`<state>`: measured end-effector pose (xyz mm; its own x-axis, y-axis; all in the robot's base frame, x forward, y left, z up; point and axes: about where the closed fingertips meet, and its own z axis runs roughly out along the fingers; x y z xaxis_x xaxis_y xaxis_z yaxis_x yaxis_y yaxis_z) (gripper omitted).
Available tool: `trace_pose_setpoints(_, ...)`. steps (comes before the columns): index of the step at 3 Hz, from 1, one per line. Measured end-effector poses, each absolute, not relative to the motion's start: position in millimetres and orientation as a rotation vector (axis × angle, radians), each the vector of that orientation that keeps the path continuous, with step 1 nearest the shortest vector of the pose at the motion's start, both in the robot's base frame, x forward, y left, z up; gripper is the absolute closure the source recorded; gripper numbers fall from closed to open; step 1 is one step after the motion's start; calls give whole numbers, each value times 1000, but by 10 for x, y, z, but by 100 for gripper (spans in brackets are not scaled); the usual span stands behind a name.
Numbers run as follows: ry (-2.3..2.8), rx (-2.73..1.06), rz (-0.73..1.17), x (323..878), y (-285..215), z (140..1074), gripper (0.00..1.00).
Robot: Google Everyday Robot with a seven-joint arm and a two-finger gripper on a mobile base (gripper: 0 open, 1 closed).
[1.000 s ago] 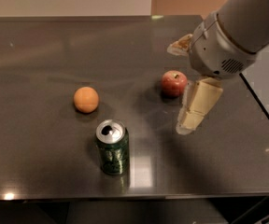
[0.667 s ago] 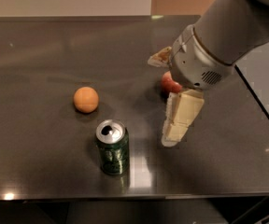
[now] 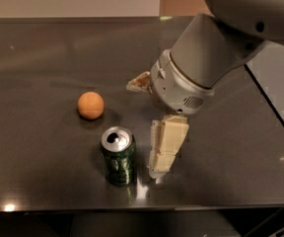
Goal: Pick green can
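The green can (image 3: 118, 156) stands upright near the table's front edge, dark green with a silver top and an open pull-tab hole. My gripper (image 3: 142, 131) hangs just right of the can, low over the table, and is open and empty. Its near cream finger (image 3: 165, 146) points down beside the can, a small gap away from it. Its far finger (image 3: 139, 82) sticks out left behind the wrist. The can is not between the fingers.
An orange (image 3: 90, 105) lies on the dark table (image 3: 38, 147) behind and left of the can. My large grey arm (image 3: 216, 48) covers the table's middle right. The table's right edge (image 3: 275, 110) runs diagonally; the front edge is just below the can.
My arm and gripper have moved left and forward towards the can. The red apple seen earlier is now hidden behind the arm. The can and the orange have not moved.
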<state>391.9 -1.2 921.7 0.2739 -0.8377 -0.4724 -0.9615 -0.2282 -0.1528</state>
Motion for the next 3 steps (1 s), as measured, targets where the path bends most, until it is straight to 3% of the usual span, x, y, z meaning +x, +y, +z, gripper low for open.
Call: trace_pose_setpoints(3,1502,-2254,519,3628,365,9088,0)
